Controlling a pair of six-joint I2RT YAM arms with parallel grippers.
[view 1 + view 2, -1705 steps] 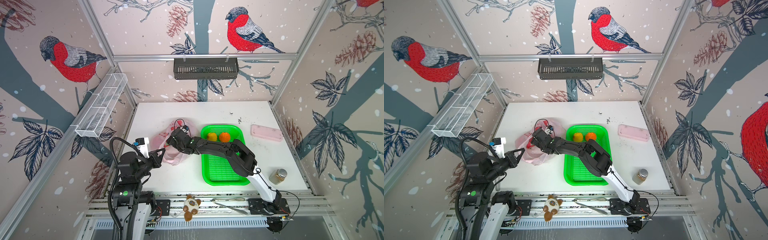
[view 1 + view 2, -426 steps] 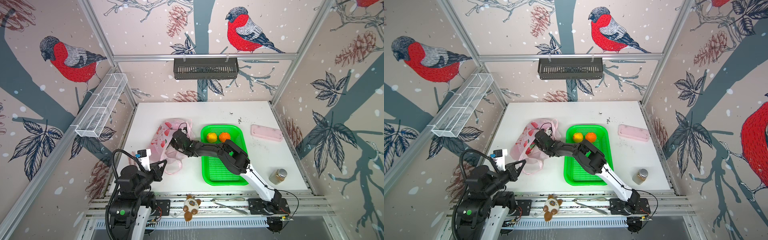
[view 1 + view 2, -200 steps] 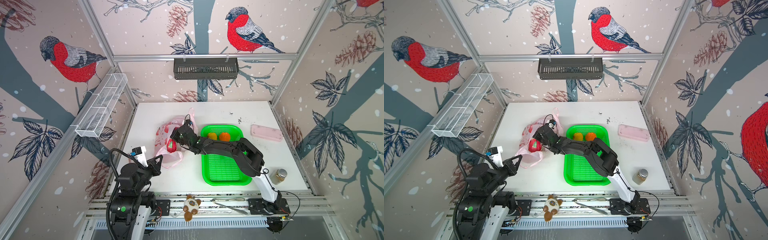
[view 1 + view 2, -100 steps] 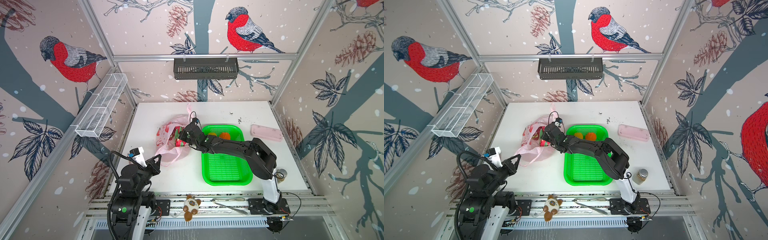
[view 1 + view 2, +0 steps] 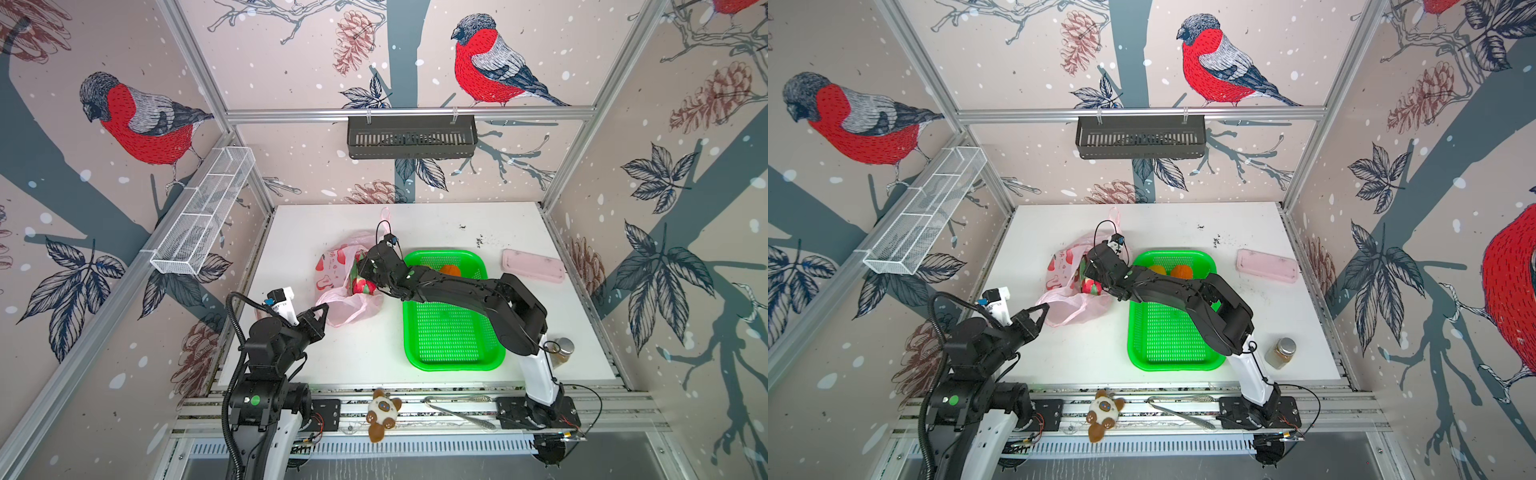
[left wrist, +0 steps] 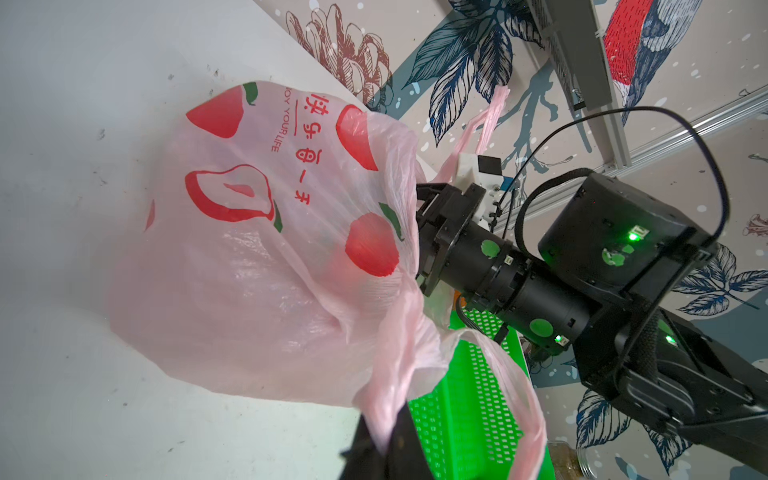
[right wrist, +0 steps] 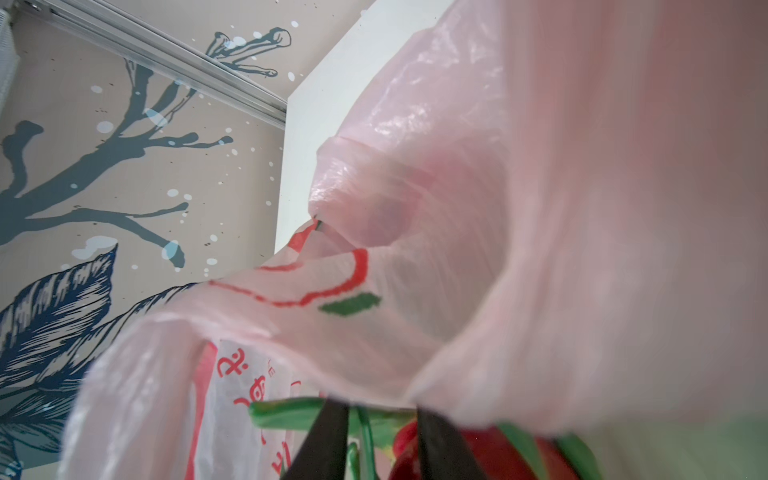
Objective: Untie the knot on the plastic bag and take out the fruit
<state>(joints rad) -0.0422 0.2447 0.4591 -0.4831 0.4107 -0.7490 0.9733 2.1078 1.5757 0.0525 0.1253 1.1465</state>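
The pale pink plastic bag lies left of the green tray, its mouth facing the tray. I see no knot; a loose handle strip sticks up behind the bag. My left gripper is shut on a bunched strip of the bag's near edge. My right gripper reaches into the bag's mouth, fingers apart, a dragon fruit's green scales between them. That red and green dragon fruit shows in the opening. A yellow ball and an orange ball lie in the tray.
The green tray stands mid-table under my right arm. A flat pink case lies at the back right and a jar at the front right. A plush toy and metal tongs rest on the front rail.
My right gripper has shifted right towards the tray at the bag's mouth and its jaws have come closer together. The left gripper keeps its hold on the bag's edge.
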